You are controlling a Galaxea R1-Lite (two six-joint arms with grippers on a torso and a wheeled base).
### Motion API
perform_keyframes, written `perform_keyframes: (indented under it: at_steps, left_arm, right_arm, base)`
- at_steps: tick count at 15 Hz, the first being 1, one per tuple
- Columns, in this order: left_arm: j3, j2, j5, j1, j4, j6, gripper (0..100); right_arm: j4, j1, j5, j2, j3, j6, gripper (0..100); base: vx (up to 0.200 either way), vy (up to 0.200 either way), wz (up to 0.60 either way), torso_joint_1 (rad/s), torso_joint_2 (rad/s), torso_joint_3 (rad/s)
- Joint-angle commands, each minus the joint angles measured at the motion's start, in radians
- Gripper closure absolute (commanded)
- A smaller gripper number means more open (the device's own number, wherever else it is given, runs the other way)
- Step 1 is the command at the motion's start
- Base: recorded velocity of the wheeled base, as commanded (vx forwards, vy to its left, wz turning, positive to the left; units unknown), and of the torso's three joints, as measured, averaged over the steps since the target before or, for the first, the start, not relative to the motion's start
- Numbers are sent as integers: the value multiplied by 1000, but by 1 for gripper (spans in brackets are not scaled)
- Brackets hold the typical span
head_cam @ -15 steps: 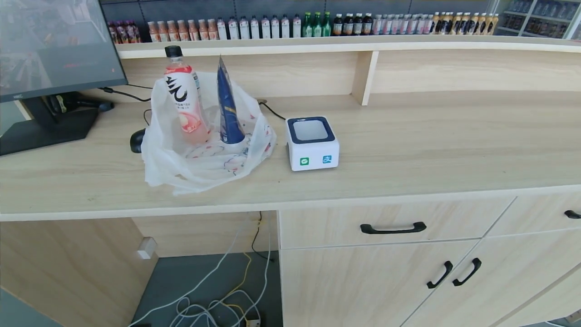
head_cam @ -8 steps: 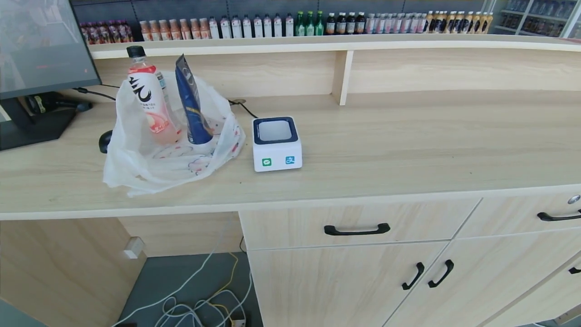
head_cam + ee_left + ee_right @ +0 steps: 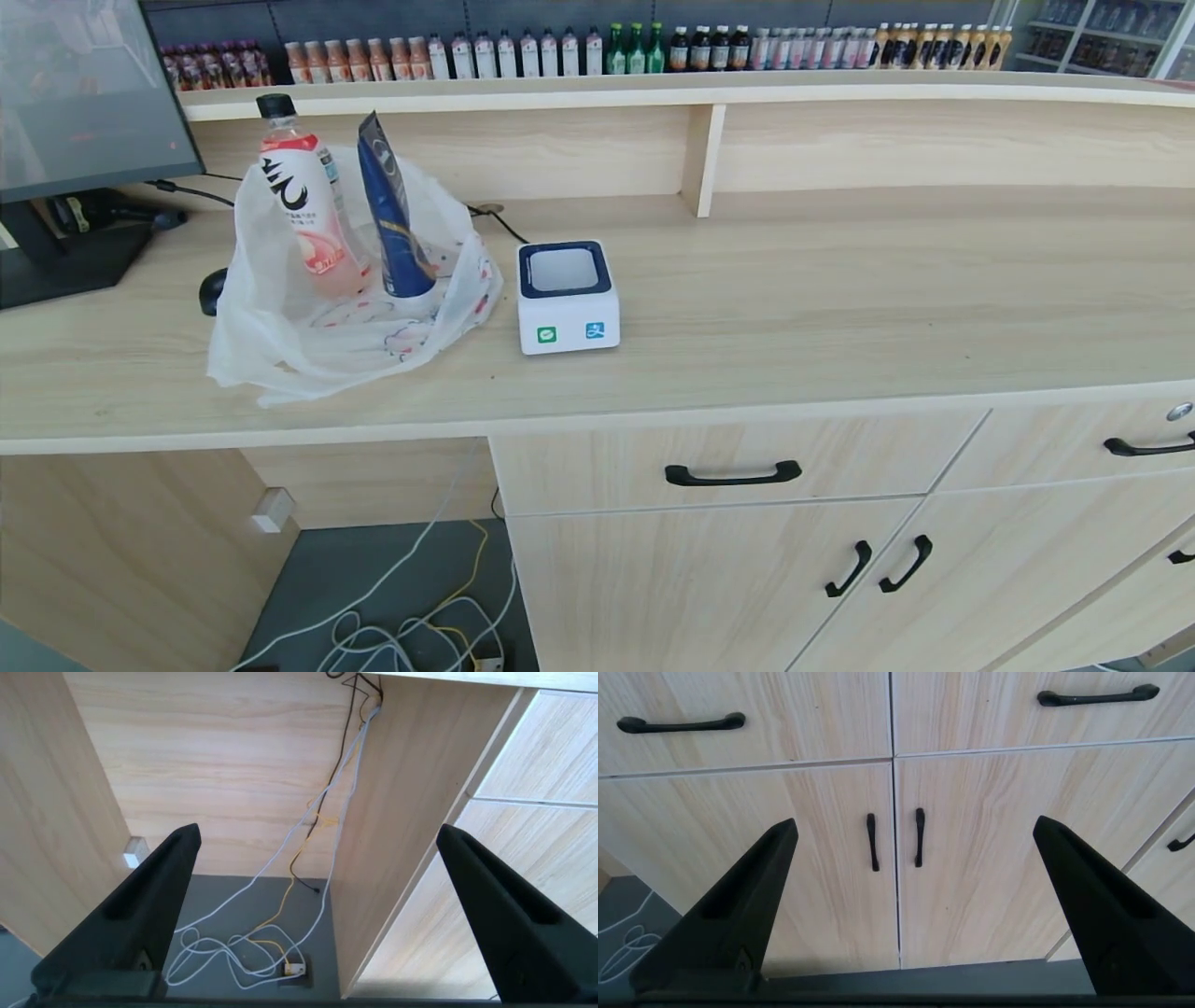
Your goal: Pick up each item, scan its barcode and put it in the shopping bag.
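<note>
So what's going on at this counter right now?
Nothing is being handled at this moment. The bottle and the blue pouch stand in the shopping bag on the counter, beside the scanner. The left gripper and right gripper hang open below the counter, holding nothing.

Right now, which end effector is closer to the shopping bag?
Left, probably. The left end effector faces the cables under the counter, below the shopping bag; the right end effector faces the cabinet doors, further right.
</note>
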Motion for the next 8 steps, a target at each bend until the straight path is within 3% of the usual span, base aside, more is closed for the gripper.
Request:
perform_keyframes:
  at_steps: [1,8]
  left_arm:
    - [0,0,0,1,0,4,0]
    - [0,0,0,1,0,4,0]
  right_arm:
    - [-1,2,0,2,0,1,0]
    - [-1,2,0,2,0,-10,0]
  base:
    - [0,0,0,0,0,0]
    - [0,0,0,0,0,0]
